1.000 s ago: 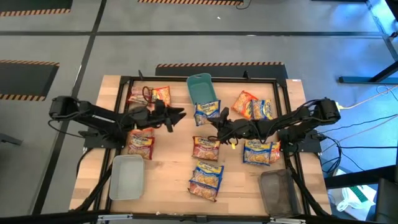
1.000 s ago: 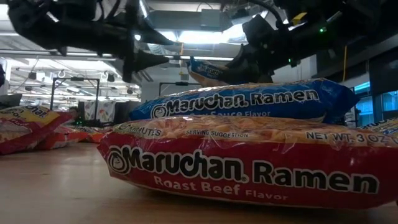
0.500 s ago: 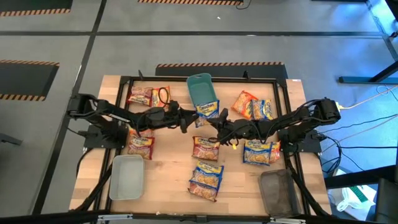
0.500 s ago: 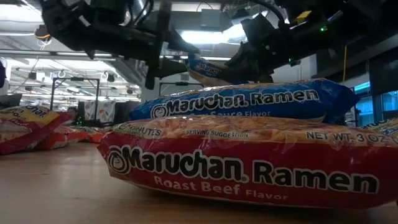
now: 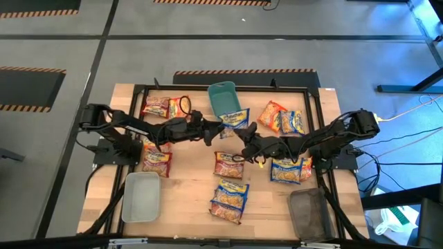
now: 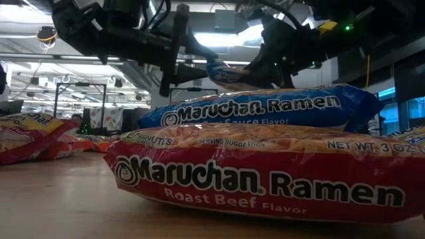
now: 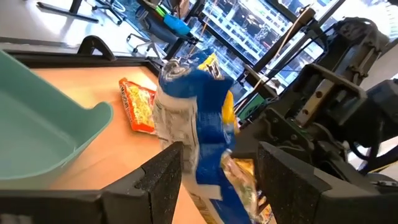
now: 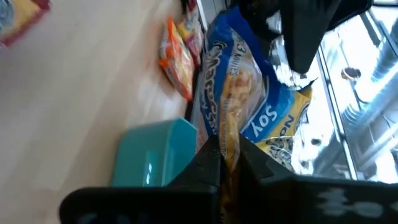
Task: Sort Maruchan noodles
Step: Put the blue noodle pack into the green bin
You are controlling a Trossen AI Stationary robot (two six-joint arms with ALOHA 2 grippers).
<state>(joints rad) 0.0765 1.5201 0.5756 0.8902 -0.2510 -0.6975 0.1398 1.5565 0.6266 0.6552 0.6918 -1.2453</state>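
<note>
1. Right claw — jaws closed tight on one end of a blue-and-yellow packet, which it holds lifted clear of the counter. The right wrist view shows the fingers pinched on the wrapper edge, with "Soy" legible on the packet.

2. Left claw — jaws parted, nothing gripped. In the left wrist view its two fingers stand either side of the free end of that same packet; whether they touch the wrapper you cannot tell from these views.

3. Position: both claws meet over the middle of the counter, just beside the teal tray at the far edge. The packet hangs between them.

4. Step in hand, by judgement: a handover of the blue packet from right arm to left — the receiving grip is not yet made.

5. Next move, by judgement: you would need the left jaws to close on the free end before the right lets go. The crinkly wrapper is slack and may slide or fold; take a firm bite well onto the edge, not the corner.

6. Remaining stock: other packets lie scattered flat on the counter — a red packet near the middle, orange packets to the far right, more at the left. A grey tray and a dark tray sit at the near corners. Sorting appears far from complete.
</note>
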